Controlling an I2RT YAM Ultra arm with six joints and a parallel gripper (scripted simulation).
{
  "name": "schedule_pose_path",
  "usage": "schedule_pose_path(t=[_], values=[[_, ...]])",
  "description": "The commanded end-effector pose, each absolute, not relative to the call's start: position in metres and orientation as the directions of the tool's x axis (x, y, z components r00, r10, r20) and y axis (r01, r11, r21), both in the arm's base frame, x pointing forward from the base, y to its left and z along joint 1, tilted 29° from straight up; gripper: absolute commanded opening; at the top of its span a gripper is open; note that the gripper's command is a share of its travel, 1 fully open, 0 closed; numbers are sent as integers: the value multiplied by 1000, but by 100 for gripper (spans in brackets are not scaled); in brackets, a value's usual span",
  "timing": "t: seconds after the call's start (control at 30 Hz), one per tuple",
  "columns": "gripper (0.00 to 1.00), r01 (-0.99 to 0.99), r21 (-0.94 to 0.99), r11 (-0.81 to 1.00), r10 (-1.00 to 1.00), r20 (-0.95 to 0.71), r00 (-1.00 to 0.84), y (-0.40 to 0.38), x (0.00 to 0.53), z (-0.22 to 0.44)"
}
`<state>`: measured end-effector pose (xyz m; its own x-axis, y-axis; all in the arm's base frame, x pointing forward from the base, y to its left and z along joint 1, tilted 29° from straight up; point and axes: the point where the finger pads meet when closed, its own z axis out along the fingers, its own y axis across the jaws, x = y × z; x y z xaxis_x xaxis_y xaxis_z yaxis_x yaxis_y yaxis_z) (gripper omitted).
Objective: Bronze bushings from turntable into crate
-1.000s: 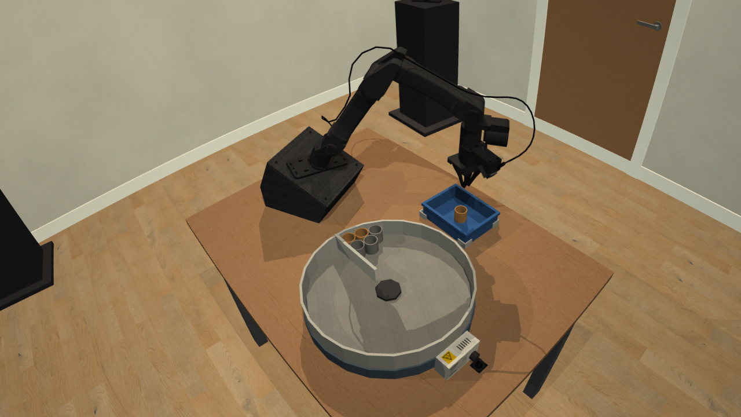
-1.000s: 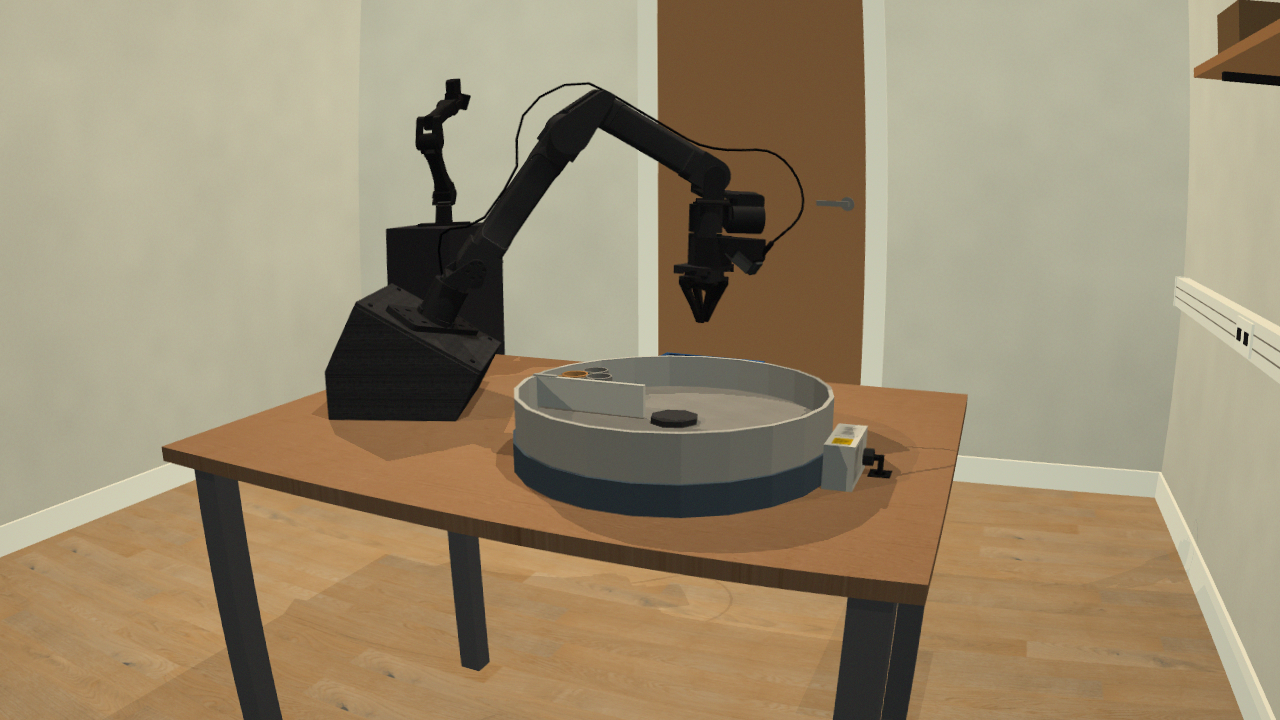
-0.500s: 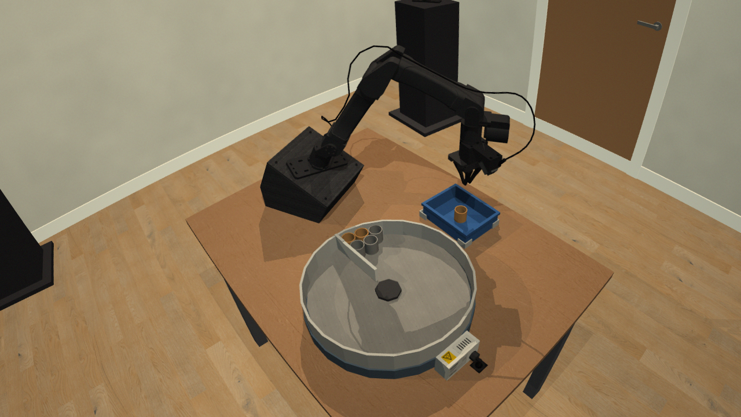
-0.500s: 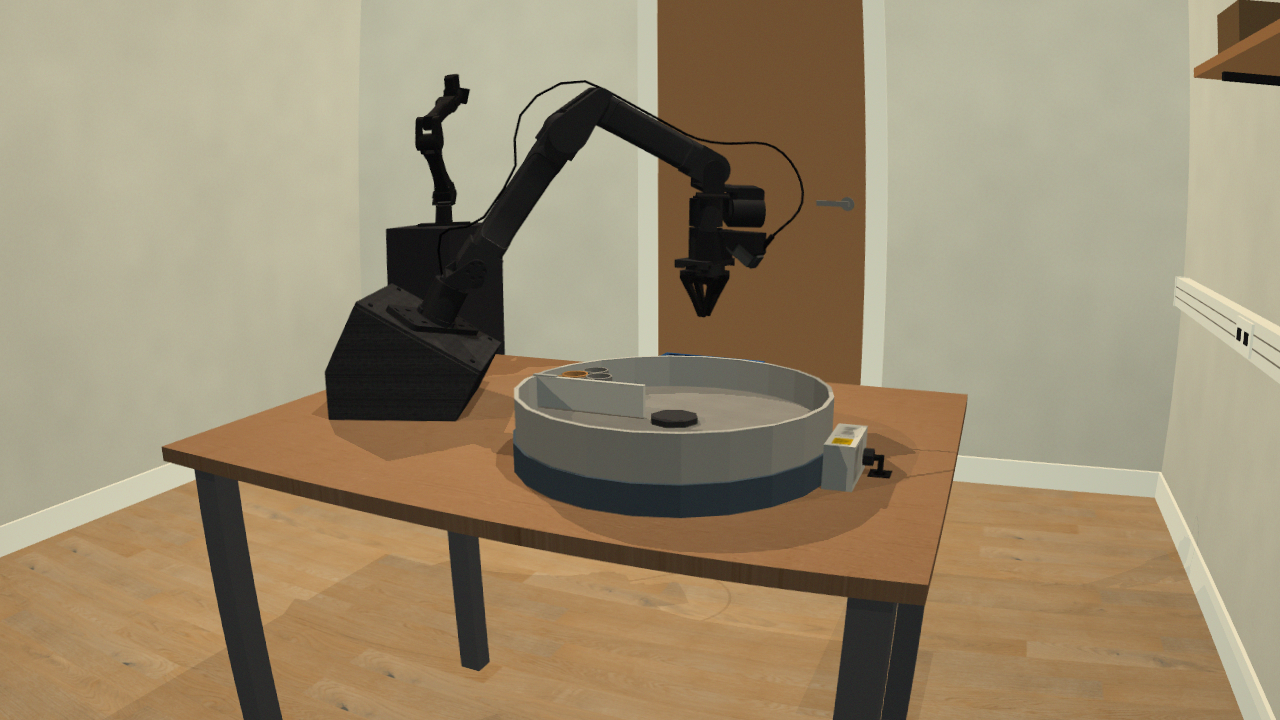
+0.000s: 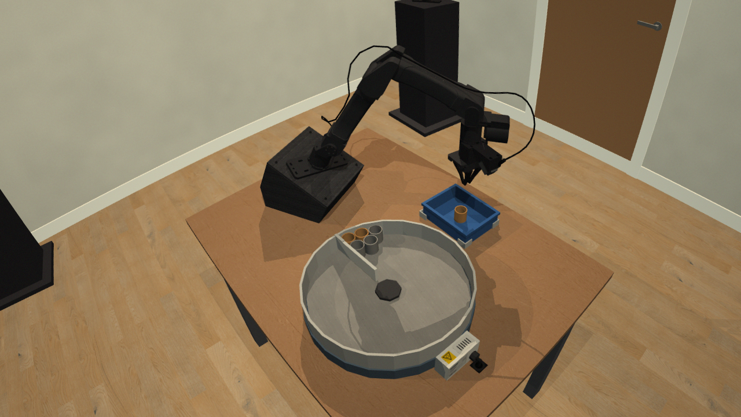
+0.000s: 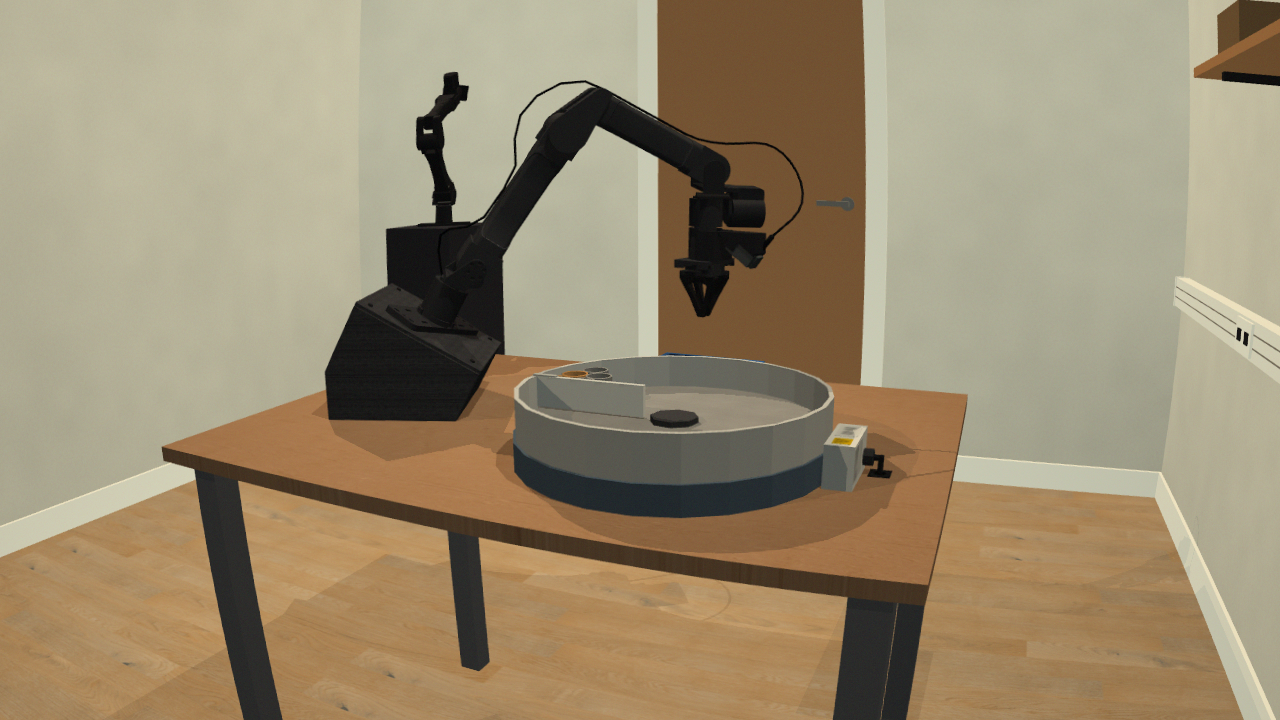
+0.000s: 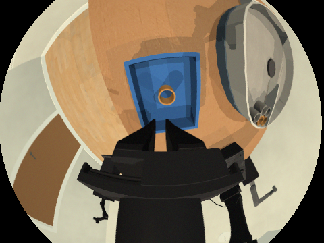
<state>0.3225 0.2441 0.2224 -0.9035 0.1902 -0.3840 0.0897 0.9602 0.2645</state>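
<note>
My gripper [image 5: 466, 182] [image 6: 703, 313] [image 7: 160, 123] is shut and empty, with a narrow gap between the fingertips, above the back edge of the blue crate [image 5: 469, 233] [image 7: 198, 94]. One bronze bushing [image 5: 460, 215] [image 7: 167, 101] stands upright in the crate. On the grey turntable [image 5: 388, 362] [image 6: 680, 456] [image 7: 233, 67], two bronze bushings, one [image 5: 348, 237] by the divider and one [image 5: 361, 233] beside it, stand near the rim. Three steel bushings, at the rim [image 5: 375, 233], inward [image 5: 370, 244] and near the divider [image 5: 357, 247], stand close against them. The divider partly hides some bushings.
A straight divider [image 5: 357, 256] [image 6: 590, 396] runs inward from the turntable's rim. A dark hub [image 5: 388, 289] [image 6: 674, 418] [image 7: 271, 67] sits at its centre. A control box [image 5: 455, 355] [image 6: 844, 456] stands beside the turntable. The turntable's raised wall lies between bushings and crate.
</note>
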Motion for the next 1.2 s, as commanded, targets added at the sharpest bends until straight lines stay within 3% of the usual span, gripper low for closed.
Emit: schedule_pose_path(t=[0.0, 1.17], values=[[16, 81, 301, 950, 211, -428, -879, 244, 322, 249], [15, 134, 313, 940, 257, -395, -882, 197, 322, 223]])
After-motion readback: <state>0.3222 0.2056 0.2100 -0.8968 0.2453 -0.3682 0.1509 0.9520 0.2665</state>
